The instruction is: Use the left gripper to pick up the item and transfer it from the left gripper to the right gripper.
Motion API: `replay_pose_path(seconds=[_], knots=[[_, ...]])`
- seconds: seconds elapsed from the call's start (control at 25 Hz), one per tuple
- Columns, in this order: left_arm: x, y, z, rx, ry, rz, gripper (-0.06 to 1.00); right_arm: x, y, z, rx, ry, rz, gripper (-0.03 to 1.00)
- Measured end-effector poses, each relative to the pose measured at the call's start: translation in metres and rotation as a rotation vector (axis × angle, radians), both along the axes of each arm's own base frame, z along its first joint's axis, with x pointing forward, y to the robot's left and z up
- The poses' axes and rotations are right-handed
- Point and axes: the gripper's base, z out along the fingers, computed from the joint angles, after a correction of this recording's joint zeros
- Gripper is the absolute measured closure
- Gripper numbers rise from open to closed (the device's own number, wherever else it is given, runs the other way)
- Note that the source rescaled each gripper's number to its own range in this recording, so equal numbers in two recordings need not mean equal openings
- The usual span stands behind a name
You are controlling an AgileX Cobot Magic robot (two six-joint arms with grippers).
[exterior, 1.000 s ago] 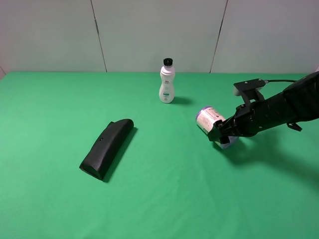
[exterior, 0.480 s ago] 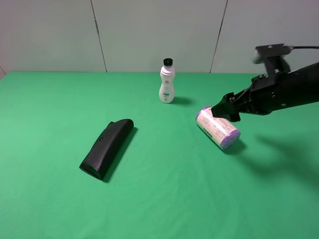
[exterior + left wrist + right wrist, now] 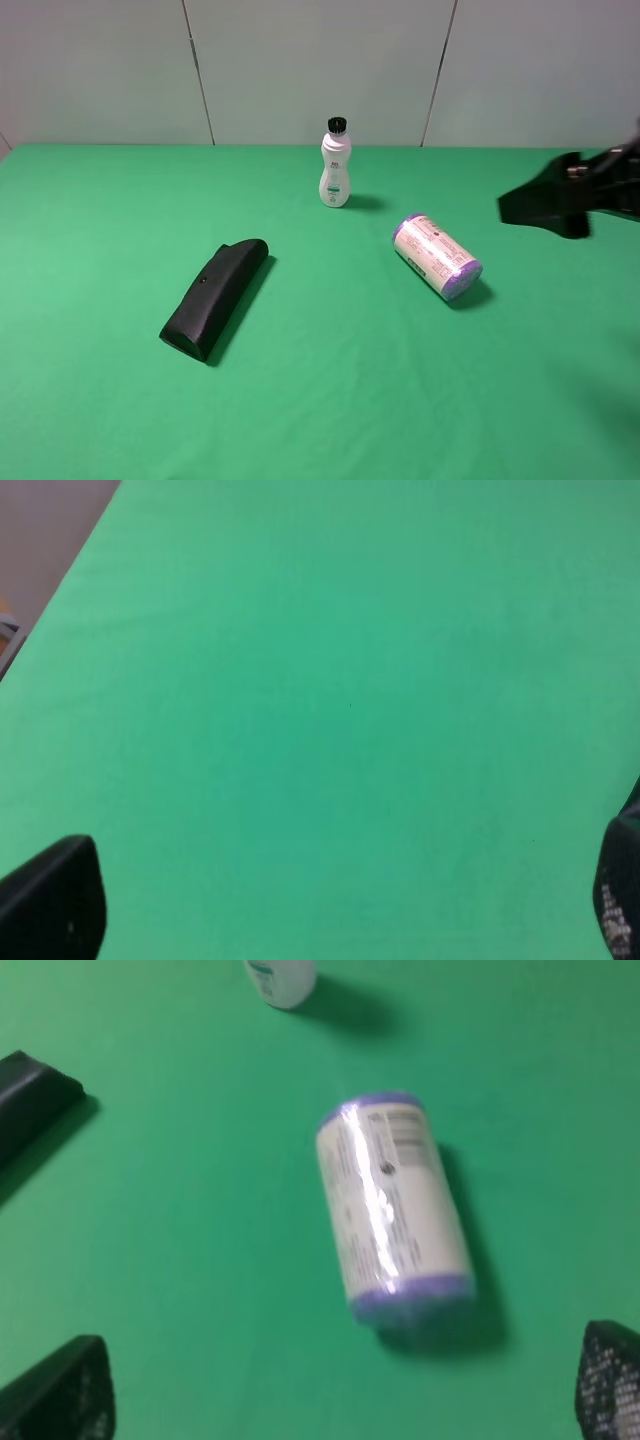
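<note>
The item, a canister [image 3: 437,257] with purple ends and a cream label, lies on its side on the green cloth right of centre. It also shows in the right wrist view [image 3: 392,1210]. My right gripper [image 3: 530,207] is a blurred black shape near the right edge, raised and well apart from the canister. In its wrist view the right gripper [image 3: 335,1390] is open and empty, fingertips [image 3: 60,1395] wide apart. My left gripper [image 3: 335,895] is open and empty over bare cloth. It is out of the exterior high view.
A white bottle [image 3: 335,165] with a black cap stands upright behind the canister and shows in the right wrist view [image 3: 283,978]. A long black case [image 3: 215,297] lies left of centre on the green cloth [image 3: 350,400]; its end shows in the right wrist view [image 3: 30,1095].
My right gripper let go of the canister, then rose and drew back to the right. The canister now lies alone on the cloth.
</note>
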Motion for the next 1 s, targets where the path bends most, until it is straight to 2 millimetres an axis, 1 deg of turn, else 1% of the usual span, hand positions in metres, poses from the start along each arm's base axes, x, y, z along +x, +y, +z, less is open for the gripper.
replay_pose_path(seconds=[0.12,0.24,0.4,0.52,0.68,0.84,0.92,1.0], knots=[[0.0,0.0,0.0,0.0,0.0,0.0,0.0,-0.032,-0.011,0.011,-0.017,-0.011,-0.05,-0.03],[0.0,0.0,0.0,0.0,0.0,0.0,0.0,-0.064,-0.022,0.018,-0.03,-0.037,-0.099,-0.03],[0.0,0.0,0.0,0.0,0.0,0.0,0.0,-0.101,-0.036,0.022,-0.052,-0.11,-0.153,-0.03],[0.0,0.0,0.0,0.0,0.0,0.0,0.0,-0.123,-0.044,0.023,-0.056,-0.181,-0.198,-0.03],[0.0,0.0,0.0,0.0,0.0,0.0,0.0,-0.146,-0.053,0.024,-0.047,-0.296,-0.232,-0.03],[0.0,0.0,0.0,0.0,0.0,0.0,0.0,-0.161,-0.059,0.024,-0.05,-0.383,-0.258,-0.03],[0.0,0.0,0.0,0.0,0.0,0.0,0.0,-0.166,-0.06,0.019,-0.044,-0.404,-0.259,-0.03],[0.0,0.0,0.0,0.0,0.0,0.0,0.0,-0.166,-0.059,0.009,-0.034,-0.402,-0.253,-0.03]])
